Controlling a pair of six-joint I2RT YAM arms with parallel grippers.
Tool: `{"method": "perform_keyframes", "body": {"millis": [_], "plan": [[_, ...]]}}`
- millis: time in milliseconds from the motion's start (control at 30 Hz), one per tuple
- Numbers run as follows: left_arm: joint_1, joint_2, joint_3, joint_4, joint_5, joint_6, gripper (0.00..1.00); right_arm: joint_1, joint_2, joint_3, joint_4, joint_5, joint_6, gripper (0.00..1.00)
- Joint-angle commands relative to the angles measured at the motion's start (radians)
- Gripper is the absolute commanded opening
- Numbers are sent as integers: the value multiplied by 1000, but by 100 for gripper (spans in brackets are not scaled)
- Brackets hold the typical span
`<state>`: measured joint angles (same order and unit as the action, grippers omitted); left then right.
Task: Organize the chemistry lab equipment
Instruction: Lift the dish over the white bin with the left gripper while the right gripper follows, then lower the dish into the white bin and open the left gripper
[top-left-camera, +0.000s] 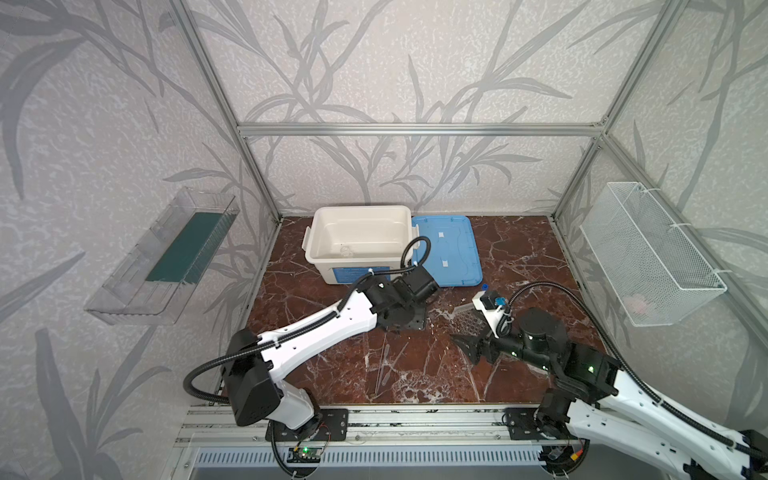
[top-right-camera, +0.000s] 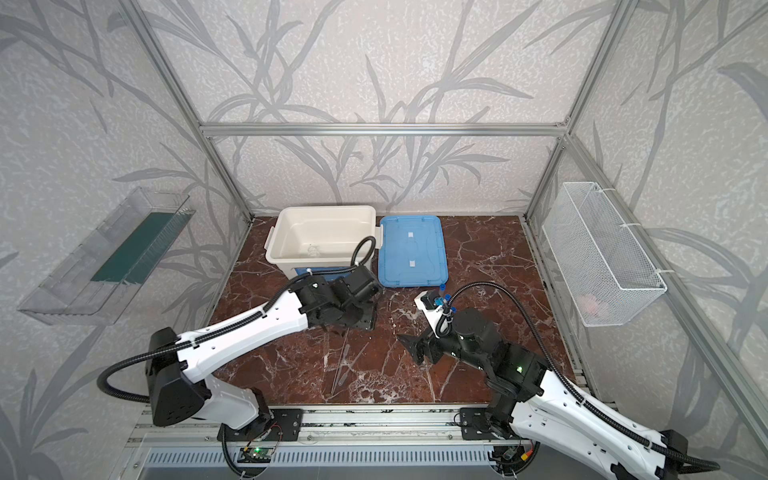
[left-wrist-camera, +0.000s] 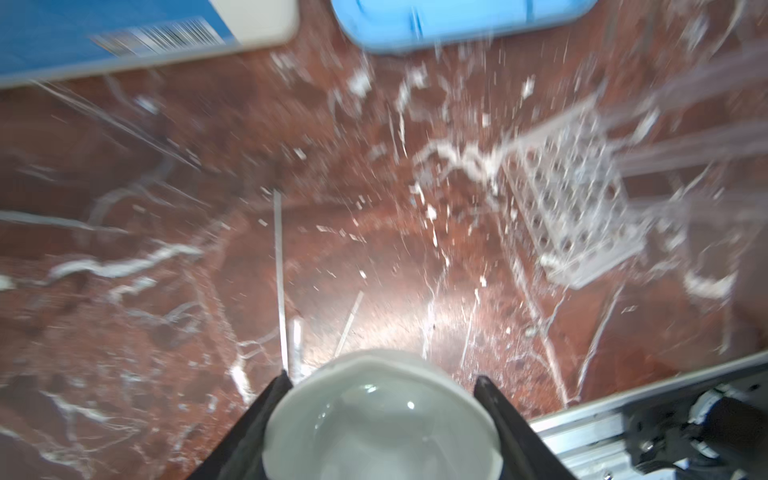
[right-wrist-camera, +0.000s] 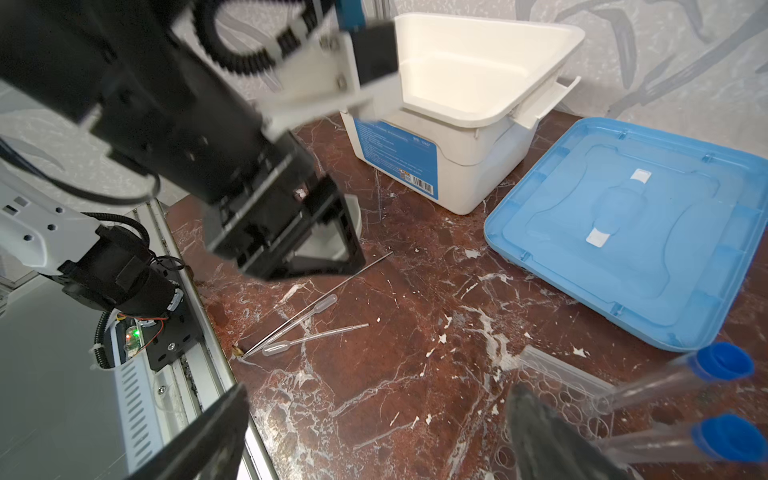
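A: What has the left tool (left-wrist-camera: 381, 379) got?

B: The small white dish (left-wrist-camera: 382, 419), pinched rim to rim between its two fingers, well clear of the counter (left-wrist-camera: 124, 249).

A: Where would it go?

B: My guess is the white tub (top-left-camera: 361, 210). It stands open just beyond that tool, away from the arm's base, with its blue lid (top-left-camera: 449, 249) flat beside it. The dish is round, so there's no axis to mind; it has to go up and over the near wall.

A: And the right tool (right-wrist-camera: 376, 390)?

B: Spread wide, nothing in it. The honeycomb rack (right-wrist-camera: 561, 382) lies just beside one of its fingers, with test tubes (right-wrist-camera: 660, 382) poking out at a slant, caps away from the tool.

A: How many?

B: Two for certain; I can't make out a third. There's one rack and one dish. Ahead of the right tool lie two pipettes (right-wrist-camera: 320, 334) and one glass rod (right-wrist-camera: 353, 276), close together, long axes roughly crosswise to its reach. The rod's far end comes near the left tool, but that one is full, so I'd say the right arm is the one to take them.

A: The jar?

B: One small clear thing on the tub's floor, likely the small clear jar (top-left-camera: 347, 251).
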<state>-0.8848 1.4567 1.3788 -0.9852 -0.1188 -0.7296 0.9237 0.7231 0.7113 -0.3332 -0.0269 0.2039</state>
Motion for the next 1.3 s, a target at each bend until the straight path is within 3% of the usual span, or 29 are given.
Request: {"method": "perform_keyframes", "body": {"millis": [0, 200, 400, 667, 867, 1000, 1267], "plan": [[94, -39, 103, -126, -61, 124, 52, 5, 92, 101, 99, -17, -21, 95], [325, 40, 297, -183, -13, 267, 52, -16, 346, 304, 158, -10, -31, 95], [520, 232, 499, -204, -5, 345, 52, -49, 555, 465, 243, -72, 13, 95], [692, 450, 643, -173, 23, 361, 51, -111, 834, 725, 190, -201, 56, 95], [749, 616, 775, -223, 2, 384, 51, -114, 1010, 886, 99, -174, 34, 94], [754, 738, 882, -300, 17, 391, 50, -114, 1049, 897, 129, -180, 51, 94], [754, 809, 857, -272, 5, 391, 49, -115, 1132, 986, 87, -169, 50, 94]]}}
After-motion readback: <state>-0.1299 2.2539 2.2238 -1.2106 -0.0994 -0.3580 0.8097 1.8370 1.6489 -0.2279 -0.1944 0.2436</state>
